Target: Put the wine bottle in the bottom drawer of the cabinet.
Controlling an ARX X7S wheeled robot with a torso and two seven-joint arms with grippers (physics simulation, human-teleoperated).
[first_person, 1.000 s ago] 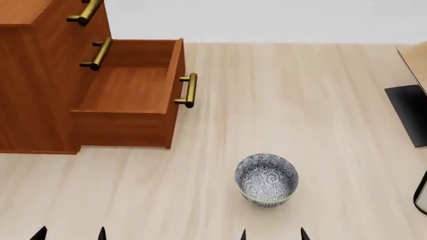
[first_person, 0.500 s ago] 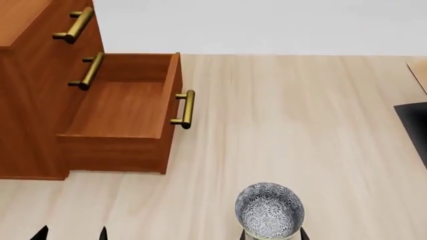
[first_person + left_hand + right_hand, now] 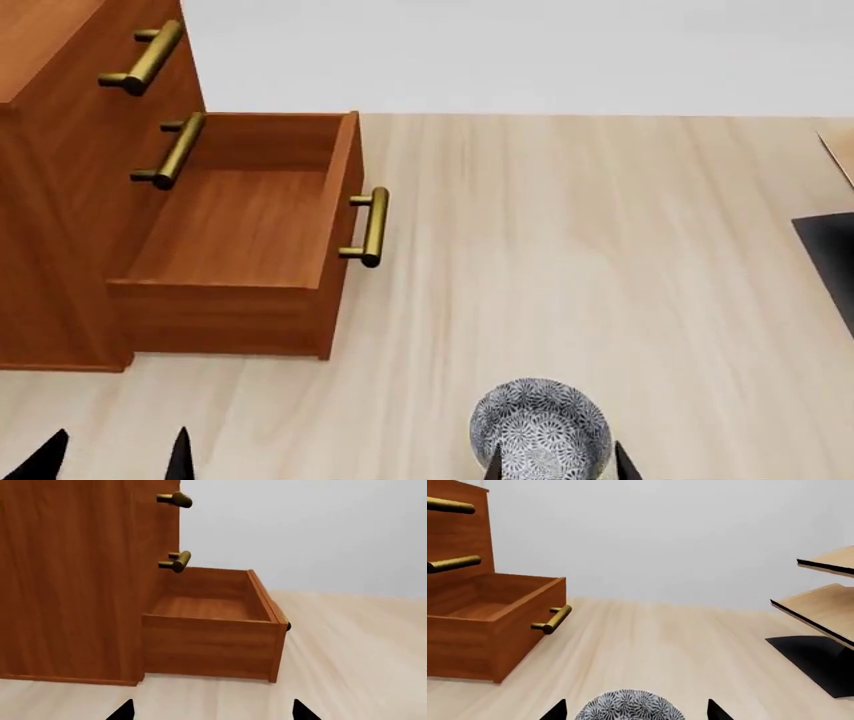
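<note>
The wine bottle is out of view now. The reddish-brown cabinet [image 3: 60,190] [image 3: 67,580] [image 3: 457,535] stands at the left. Its bottom drawer [image 3: 240,225] [image 3: 207,607] [image 3: 467,611] is pulled out and nothing lies inside; its brass handle [image 3: 368,228] faces right. My left gripper [image 3: 114,458] [image 3: 213,712] is open near the front edge, short of the drawer's side wall, with nothing between its fingers. My right gripper [image 3: 555,466] [image 3: 635,711] is open, and a patterned bowl shows between its tips; I cannot tell whether they touch it.
The blue-and-white patterned bowl [image 3: 539,432] [image 3: 627,709] sits on the pale wood surface in front of the drawer's right. A pale wooden rack [image 3: 820,600] on a black base [image 3: 830,255] stands at the far right.
The head view has shifted: the cabinet and bowl sit lower in it, and the bowl is now at the bottom edge between the right fingertips. The drawer stays open.
</note>
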